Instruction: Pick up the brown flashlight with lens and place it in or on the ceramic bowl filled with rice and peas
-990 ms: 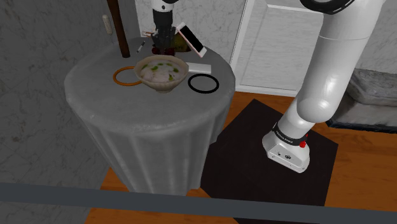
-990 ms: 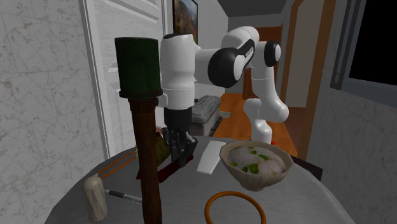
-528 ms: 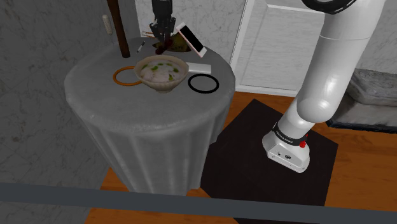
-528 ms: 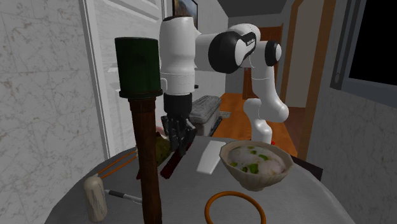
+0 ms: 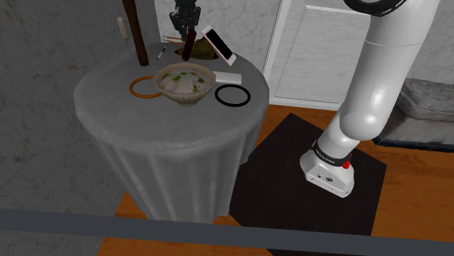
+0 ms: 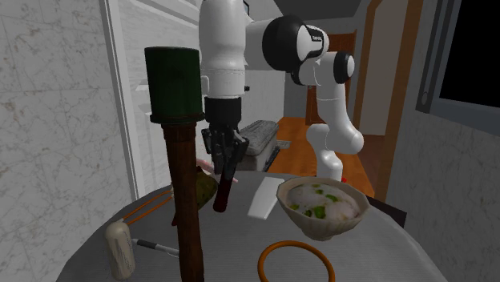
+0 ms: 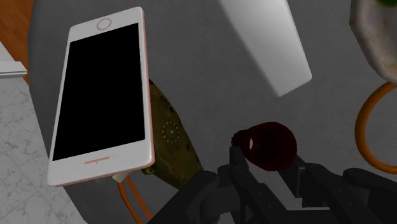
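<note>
My gripper (image 6: 223,154) is shut on the dark reddish-brown flashlight (image 6: 221,195), which hangs tilted below the fingers, off the round grey table (image 5: 109,102). In the shoulder view the gripper (image 5: 185,23) and flashlight (image 5: 188,48) are above the table's far edge, behind the bowl. In the wrist view the fingers (image 7: 236,167) clasp the flashlight (image 7: 270,144) with its round end facing the camera. The ceramic bowl (image 5: 185,82) of rice and peas sits mid-table, also seen at the second exterior view's right (image 6: 322,210).
A pink-edged phone (image 7: 100,95) leans on an olive object (image 7: 170,145) beside the gripper. A white card (image 5: 228,77), a black ring (image 5: 233,95) and an orange ring (image 5: 141,87) lie around the bowl. A tall brown post with a green top (image 6: 179,152) stands nearby.
The gripper has risen with the flashlight, lifting it off the table next to the phone. Nothing else on the table has moved.
</note>
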Controlling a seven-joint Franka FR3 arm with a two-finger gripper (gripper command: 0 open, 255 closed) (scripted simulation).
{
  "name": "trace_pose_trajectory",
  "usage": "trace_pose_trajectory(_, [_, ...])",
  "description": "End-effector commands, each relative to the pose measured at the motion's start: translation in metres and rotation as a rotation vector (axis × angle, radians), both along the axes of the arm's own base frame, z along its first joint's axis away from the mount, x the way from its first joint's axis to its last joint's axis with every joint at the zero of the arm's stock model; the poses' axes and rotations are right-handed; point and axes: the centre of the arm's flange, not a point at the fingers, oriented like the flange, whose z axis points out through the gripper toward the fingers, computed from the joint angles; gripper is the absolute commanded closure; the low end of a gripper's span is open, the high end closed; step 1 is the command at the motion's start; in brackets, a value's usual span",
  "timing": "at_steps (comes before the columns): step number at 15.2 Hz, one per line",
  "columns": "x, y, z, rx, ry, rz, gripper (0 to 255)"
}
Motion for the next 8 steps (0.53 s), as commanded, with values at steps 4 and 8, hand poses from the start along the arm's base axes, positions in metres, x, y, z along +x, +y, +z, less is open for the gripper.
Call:
trace_pose_trajectory(4, [0.000,0.000,0.028,0.000,0.000,0.000,255])
trace_pose_trajectory(8, [0.000,0.000,0.049,0.000,0.000,0.000,255])
